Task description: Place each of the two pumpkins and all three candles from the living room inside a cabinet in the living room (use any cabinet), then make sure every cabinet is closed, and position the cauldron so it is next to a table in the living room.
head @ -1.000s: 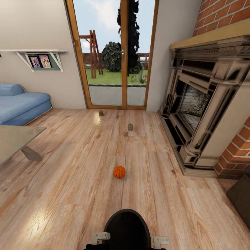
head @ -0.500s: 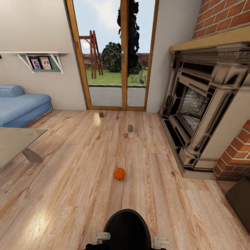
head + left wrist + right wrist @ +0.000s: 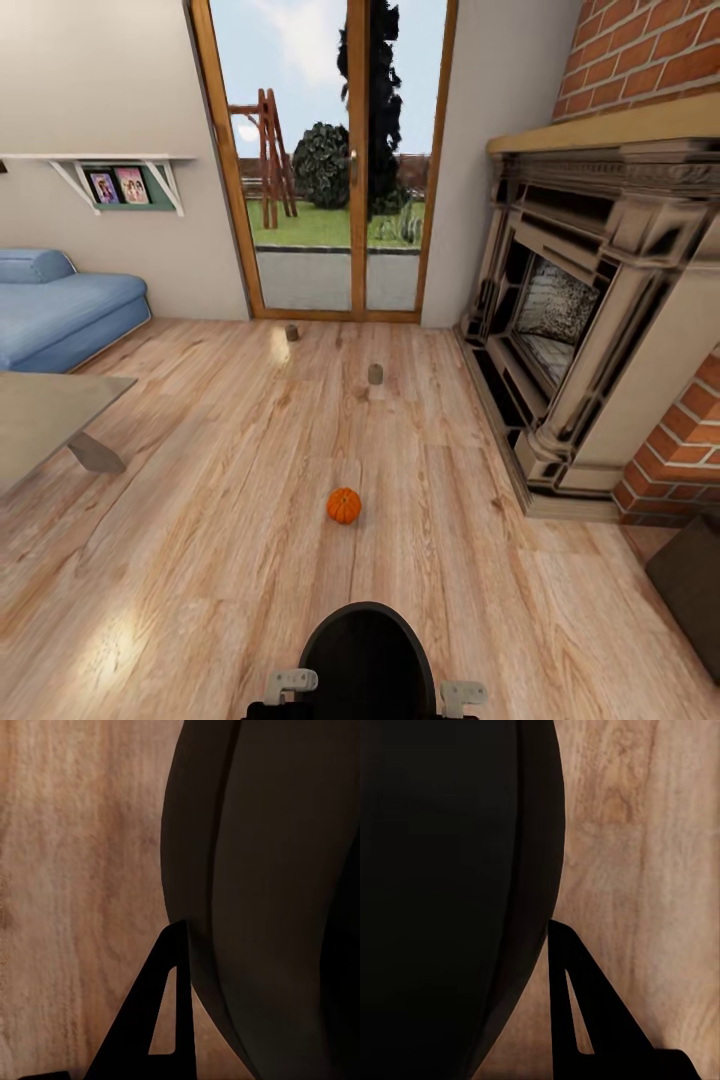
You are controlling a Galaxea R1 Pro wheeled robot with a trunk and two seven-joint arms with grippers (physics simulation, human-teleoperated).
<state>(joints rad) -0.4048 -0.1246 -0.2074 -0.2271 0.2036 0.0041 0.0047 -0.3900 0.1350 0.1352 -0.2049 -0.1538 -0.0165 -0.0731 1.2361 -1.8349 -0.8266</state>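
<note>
Right below you, at the bottom of the head view, is the black cauldron, held between your two grippers, whose grey parts show at its sides. In the left wrist view you see one dark finger of the left gripper (image 3: 154, 1020) beside the cauldron, over the wood floor (image 3: 75, 870). In the right wrist view you see one dark finger of the right gripper (image 3: 585, 1012), too. You cannot tell if either gripper is spread or pressed together, because just one finger shows on each. A little way in front of you, one orange pumpkin (image 3: 344, 505) sits alone on the floor. It is round, so it has no long side, and you cannot make out its stem from here. To your left is the corner of a grey table (image 3: 40, 410) with a slanted leg. At the far right edge there is a dark brown thing (image 3: 695, 585) low on the floor, cut off by the picture. Further on, a short candle (image 3: 375, 374) stands upright on the floor, in front of the big fireplace (image 3: 590, 320) with red bricks around it. Another candle (image 3: 292, 331) stands upright further back, near the glass door (image 3: 330, 160). The two candles are well apart. A blue sofa (image 3: 60, 305) sits by the left wall. Above it a white shelf (image 3: 110, 165) holds two small pictures, too small to read any words.
</note>
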